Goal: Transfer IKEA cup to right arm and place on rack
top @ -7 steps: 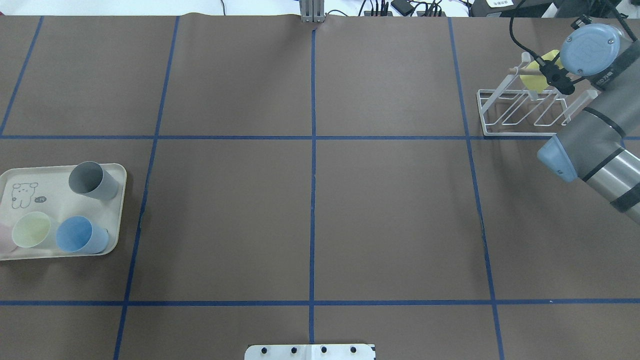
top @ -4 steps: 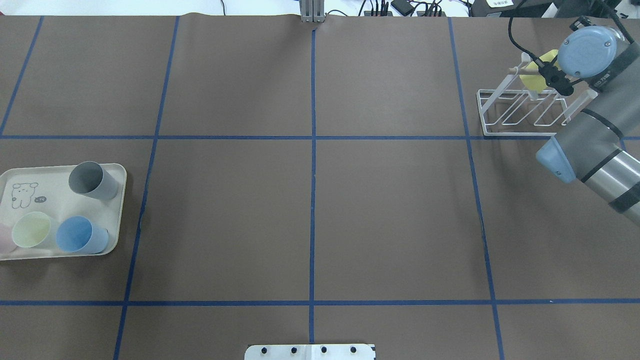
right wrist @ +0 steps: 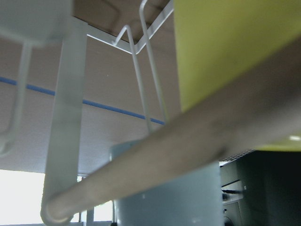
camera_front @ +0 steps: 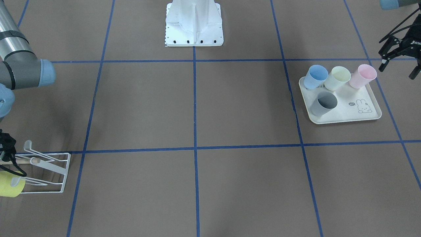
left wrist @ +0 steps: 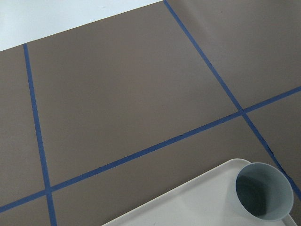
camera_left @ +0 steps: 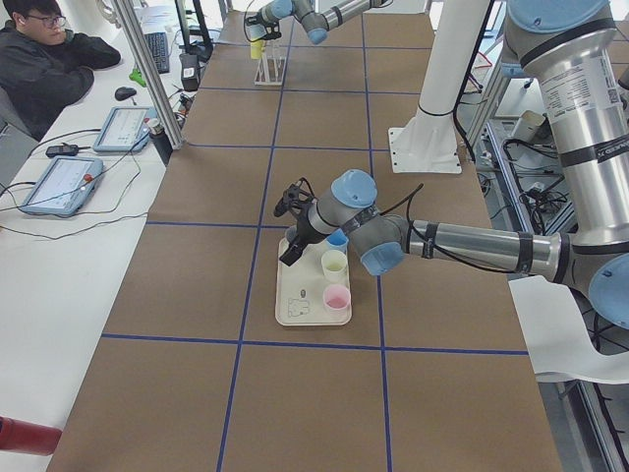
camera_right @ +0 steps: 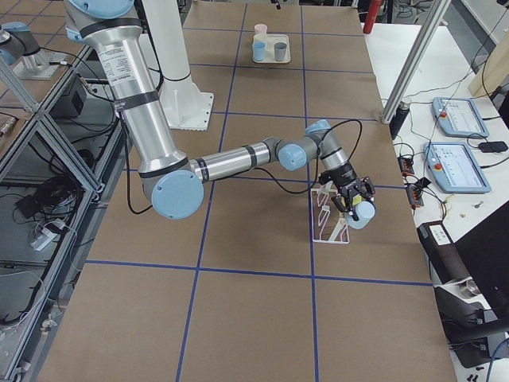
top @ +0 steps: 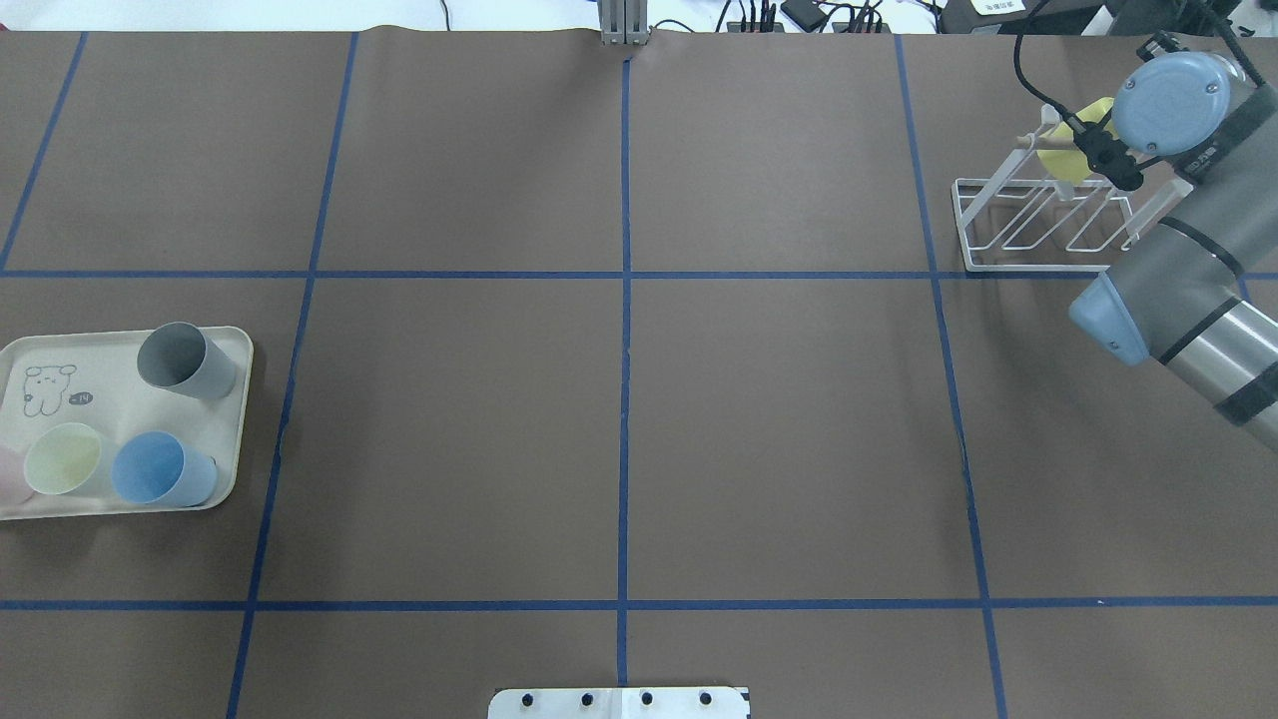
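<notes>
1. At the rack (top: 1038,225), against its wooden rod (right wrist: 155,160): pale blue cup (camera_front: 9,188), gripped in the right gripper (camera_right: 354,200) fingers.
2. Across the worktop, well apart from the rack: left gripper (camera_front: 398,67), fingers spread wide.
3. Just beside that gripper: tray (camera_front: 345,111) carrying four cups.

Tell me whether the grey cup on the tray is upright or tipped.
Upright. The grey cup stands on its base on the tray, open mouth up in the overhead and left wrist views.
</notes>
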You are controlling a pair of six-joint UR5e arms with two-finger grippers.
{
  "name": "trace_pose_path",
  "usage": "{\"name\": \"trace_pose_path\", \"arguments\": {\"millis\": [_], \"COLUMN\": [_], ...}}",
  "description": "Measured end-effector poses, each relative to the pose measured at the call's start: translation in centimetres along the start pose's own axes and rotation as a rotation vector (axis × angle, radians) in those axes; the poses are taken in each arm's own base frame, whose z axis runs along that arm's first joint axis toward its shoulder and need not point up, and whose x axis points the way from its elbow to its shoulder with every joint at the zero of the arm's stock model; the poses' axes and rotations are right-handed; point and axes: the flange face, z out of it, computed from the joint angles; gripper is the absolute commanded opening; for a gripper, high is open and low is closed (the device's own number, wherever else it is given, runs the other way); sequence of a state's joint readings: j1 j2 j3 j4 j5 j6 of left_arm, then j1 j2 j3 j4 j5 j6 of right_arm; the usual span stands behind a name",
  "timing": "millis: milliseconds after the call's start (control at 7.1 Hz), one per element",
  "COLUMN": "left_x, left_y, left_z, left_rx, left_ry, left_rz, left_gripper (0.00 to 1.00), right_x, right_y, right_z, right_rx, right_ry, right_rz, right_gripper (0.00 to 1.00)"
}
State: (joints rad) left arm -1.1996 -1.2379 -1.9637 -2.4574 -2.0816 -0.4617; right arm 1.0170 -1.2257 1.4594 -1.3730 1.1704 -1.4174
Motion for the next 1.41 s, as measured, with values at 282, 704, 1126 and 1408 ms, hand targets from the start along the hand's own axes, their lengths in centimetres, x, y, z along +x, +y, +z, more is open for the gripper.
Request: {"name": "trace_pose_path", "arguments": {"millis": [282, 704, 1126, 1408], "left_x": [0.1, 0.1, 0.2, 0.4], "left_y": [-0.1, -0.1, -0.1, 0.1], "left_z": [-0.1, -0.1, -0.2, -0.4], "left_rx": [0.002, 0.002, 0.003, -0.009], "left_ry": [0.001, 0.001, 0.004, 0.028], "left_rz": [0.001, 0.001, 0.002, 0.001], "left_gripper": [1.00, 1.00, 1.00, 1.00], "right_x": [0.0, 0.0, 0.7, 1.8], "right_y": [0.0, 0.0, 0.4, 1.0], "right_z": [0.0, 0.0, -1.3, -5.4], "right_rx": [0.000, 0.003, 0.012, 0.136], "right_ry": [0.000, 0.008, 0.037, 0.095], "right_rz": [0.010, 0.020, 0.036, 0.140], "right_gripper": [0.85, 0.98, 0.98, 0.98]}}
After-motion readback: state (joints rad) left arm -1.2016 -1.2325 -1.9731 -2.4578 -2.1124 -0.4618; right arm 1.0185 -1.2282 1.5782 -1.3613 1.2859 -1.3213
